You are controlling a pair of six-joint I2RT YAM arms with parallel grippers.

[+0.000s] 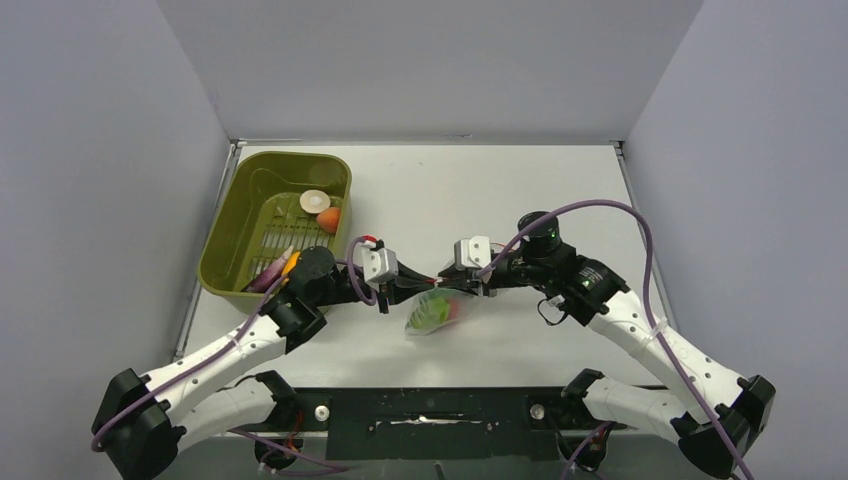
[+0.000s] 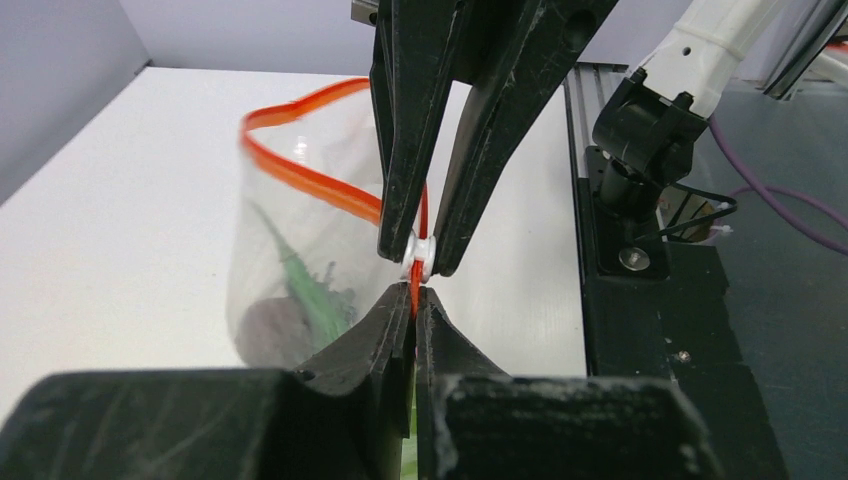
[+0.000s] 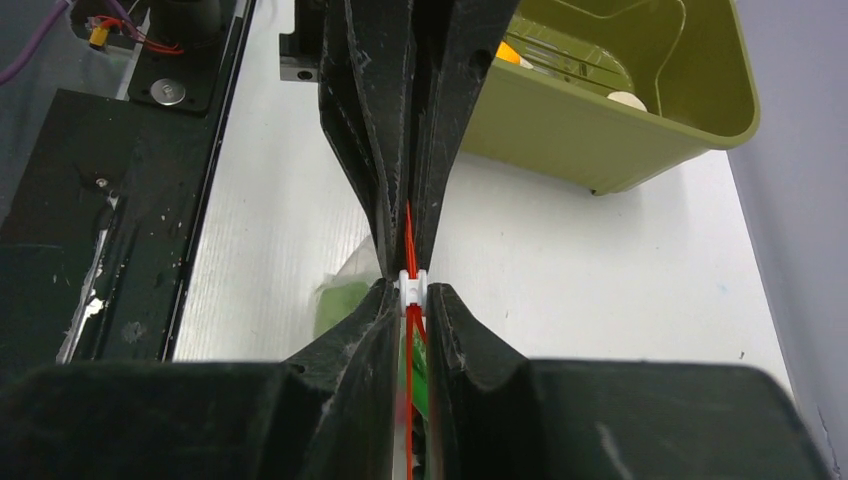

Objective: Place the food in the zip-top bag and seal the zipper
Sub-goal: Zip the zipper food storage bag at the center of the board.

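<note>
Top external: bag (image 1: 432, 315) sits 6 o'clock of the grippers. You're sealing: left gripper (image 2: 413, 300) pinches zipper (image 2: 300, 180), right gripper (image 3: 412, 298) clamps slider (image 3: 412, 285); drag it across.

An orange-red zipper (image 2: 300, 176) is seen on the clear zip-top bag (image 2: 268, 235), green and red food (image 1: 432, 313) inside; left of the bag, an olive-green tub (image 1: 240, 235), on a white table (image 1: 560, 190)

I see bright, even overhead light on the white worktop (image 1: 480, 190), with only faint, soft shadows. In the wrist views the near parts of my left pincer (image 2: 415, 298) and right pincer (image 3: 412, 298) are dark and blurred; mid-frame is sharp.
</note>
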